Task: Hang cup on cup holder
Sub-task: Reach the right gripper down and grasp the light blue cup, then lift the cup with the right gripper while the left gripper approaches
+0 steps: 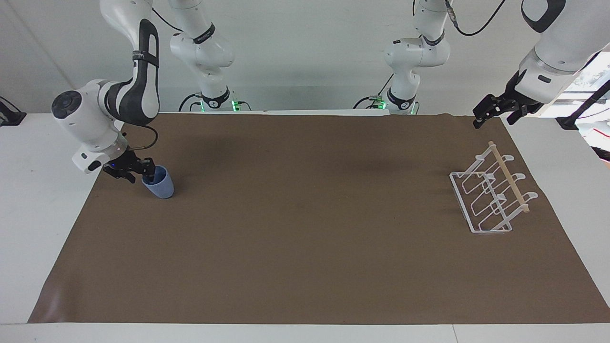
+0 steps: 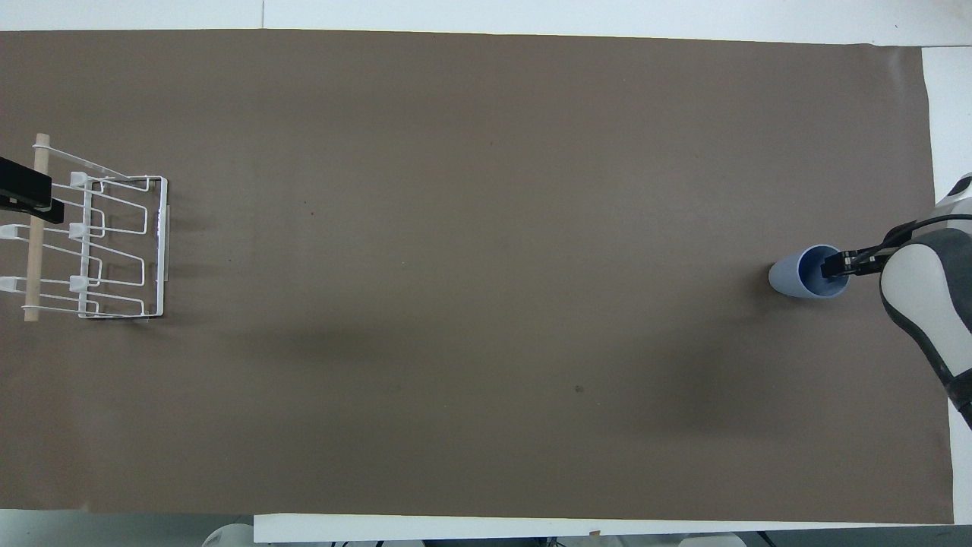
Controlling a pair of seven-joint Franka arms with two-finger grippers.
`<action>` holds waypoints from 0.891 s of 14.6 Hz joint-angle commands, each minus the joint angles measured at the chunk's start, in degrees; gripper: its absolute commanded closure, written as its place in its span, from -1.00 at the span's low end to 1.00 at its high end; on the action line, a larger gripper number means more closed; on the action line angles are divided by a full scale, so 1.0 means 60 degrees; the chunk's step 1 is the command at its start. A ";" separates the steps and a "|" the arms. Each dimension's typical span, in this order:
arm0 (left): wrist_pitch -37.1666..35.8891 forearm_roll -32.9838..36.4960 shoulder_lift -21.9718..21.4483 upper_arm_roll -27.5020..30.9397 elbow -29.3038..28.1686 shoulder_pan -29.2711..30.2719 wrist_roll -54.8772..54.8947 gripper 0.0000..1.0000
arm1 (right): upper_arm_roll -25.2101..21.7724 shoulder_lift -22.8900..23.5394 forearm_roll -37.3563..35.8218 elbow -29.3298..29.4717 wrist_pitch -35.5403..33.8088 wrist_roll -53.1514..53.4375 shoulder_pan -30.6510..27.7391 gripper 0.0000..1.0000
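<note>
The light-blue cup (image 1: 160, 186) (image 2: 802, 275) stands upright on the brown mat toward the right arm's end of the table. My right gripper (image 1: 147, 172) (image 2: 834, 267) is down at the cup's rim, on the side toward the right arm's end, and reaches into its mouth. The white wire cup holder (image 1: 491, 197) (image 2: 114, 243) with its wooden rod stands at the left arm's end. My left gripper (image 1: 478, 119) (image 2: 26, 196) hangs open and holds nothing, in the air over the mat's corner beside the holder; that arm waits.
A brown mat (image 1: 305, 228) covers most of the white table. The arm bases stand along the robots' edge. Nothing lies on the mat between the cup and the cup holder.
</note>
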 commanded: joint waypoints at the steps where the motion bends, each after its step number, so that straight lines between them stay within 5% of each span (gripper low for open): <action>1: 0.0001 -0.0010 -0.0237 -0.0007 -0.0269 0.0038 -0.0111 -1.00 | 0.0021 0.0024 0.0163 -0.0229 0.0332 -0.0201 -0.0003 0.73; 3: 0.0060 0.0005 -0.0251 -0.0007 -0.0269 -0.0006 -0.0097 -1.00 | 0.0021 0.0024 0.0163 -0.0244 0.0332 -0.0201 -0.0003 1.00; 8: 0.0045 0.0005 -0.0296 -0.0022 -0.0342 0.0038 -0.0068 -1.00 | 0.0065 -0.0005 0.0381 0.0236 -0.0599 -0.1003 -0.0047 1.00; 13: 0.0162 -0.0184 -0.0296 -0.0036 -0.0357 0.0052 -0.1422 -1.00 | 0.0138 -0.0078 0.4272 0.1411 -0.3371 -0.1344 -0.0003 1.00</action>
